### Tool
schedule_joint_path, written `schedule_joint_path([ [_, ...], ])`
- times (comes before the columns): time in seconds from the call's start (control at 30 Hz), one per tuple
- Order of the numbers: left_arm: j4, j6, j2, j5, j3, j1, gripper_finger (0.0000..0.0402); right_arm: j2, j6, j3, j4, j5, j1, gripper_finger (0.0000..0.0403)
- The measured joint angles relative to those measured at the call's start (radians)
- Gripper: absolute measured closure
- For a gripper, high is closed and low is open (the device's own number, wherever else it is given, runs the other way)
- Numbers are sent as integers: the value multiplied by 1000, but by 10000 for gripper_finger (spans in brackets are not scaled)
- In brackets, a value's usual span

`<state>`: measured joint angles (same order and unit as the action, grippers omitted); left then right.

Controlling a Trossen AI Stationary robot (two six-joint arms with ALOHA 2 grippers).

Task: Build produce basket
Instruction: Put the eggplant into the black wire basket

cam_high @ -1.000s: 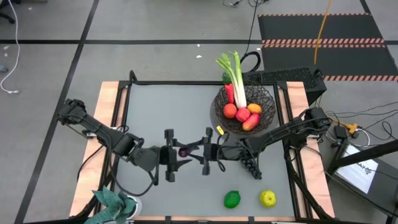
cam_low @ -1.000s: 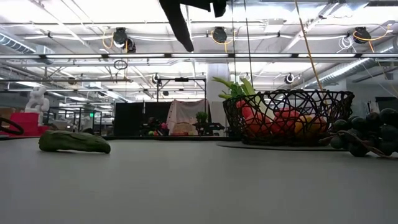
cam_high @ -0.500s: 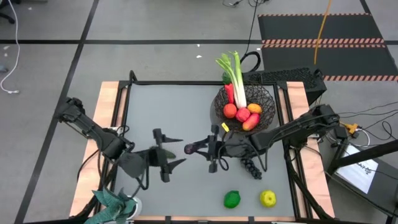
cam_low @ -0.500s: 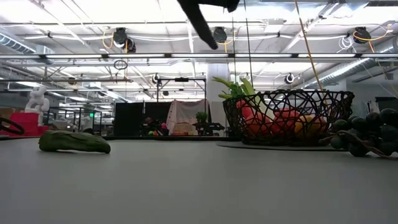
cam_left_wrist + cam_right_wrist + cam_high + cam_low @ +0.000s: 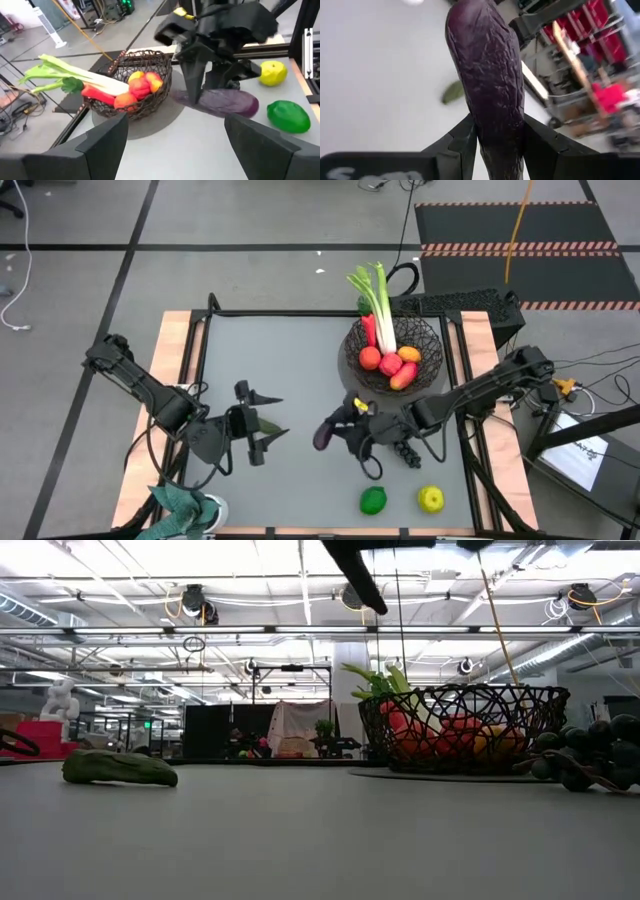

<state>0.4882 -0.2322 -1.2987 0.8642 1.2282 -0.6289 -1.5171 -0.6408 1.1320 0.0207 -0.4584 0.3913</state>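
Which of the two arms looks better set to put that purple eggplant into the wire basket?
The right arm. Its gripper is shut on the wrinkled purple eggplant, and the round black wire-mesh basket stands on its side of the table. The left gripper is open, empty and farther from the basket.

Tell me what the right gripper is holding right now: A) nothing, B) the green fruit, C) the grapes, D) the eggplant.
D: the right wrist view shows the right gripper clamped on the purple eggplant, and the high view shows it held over the table in front of the basket.
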Motion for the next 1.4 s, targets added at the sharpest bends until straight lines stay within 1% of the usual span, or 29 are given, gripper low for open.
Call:
schedule_joint_path([
  [0.13,8,-26,0,-2,0,0,71,1,-124,0,3,-139,30,280],
  [0.23,13,-55,-3,-6,0,0,71,1,-182,0,3,-229,43,280],
  [0.3,19,-68,-4,-14,0,-1,71,1,-204,0,3,-264,44,280],
  [0.37,19,-84,-4,-29,0,-1,71,1,-207,0,3,-276,43,280],
  [0.43,25,-102,-4,-35,0,-1,71,1,-183,0,3,-276,43,280],
  [0.67,66,-139,-4,-36,0,-2,71,1,23,0,-59,-276,14,280],
  [0.9,71,-140,-4,-36,0,-2,71,1,333,0,-147,-266,-54,280],
  [1.0,85,-140,-4,-36,0,-2,71,1,472,0,-169,-172,-91,280],
  [1.1,108,-139,-4,-36,0,-1,71,1,616,-1,-182,-20,-128,280],
  [1.17,114,-139,-4,-36,0,2,71,1,676,-1,-181,63,-147,280],
  [1.2,116,-138,-4,-36,0,4,71,1,699,-1,-180,85,-153,280],
  [1.23,116,-138,-4,-36,0,6,71,1,714,-1,-176,95,-157,280],
  [1.3,116,-138,-4,-36,0,7,71,1,723,-1,-163,84,-163,280],
  [1.4,116,-146,-4,-36,0,6,71,8,697,-1,-106,4,-173,280],
])
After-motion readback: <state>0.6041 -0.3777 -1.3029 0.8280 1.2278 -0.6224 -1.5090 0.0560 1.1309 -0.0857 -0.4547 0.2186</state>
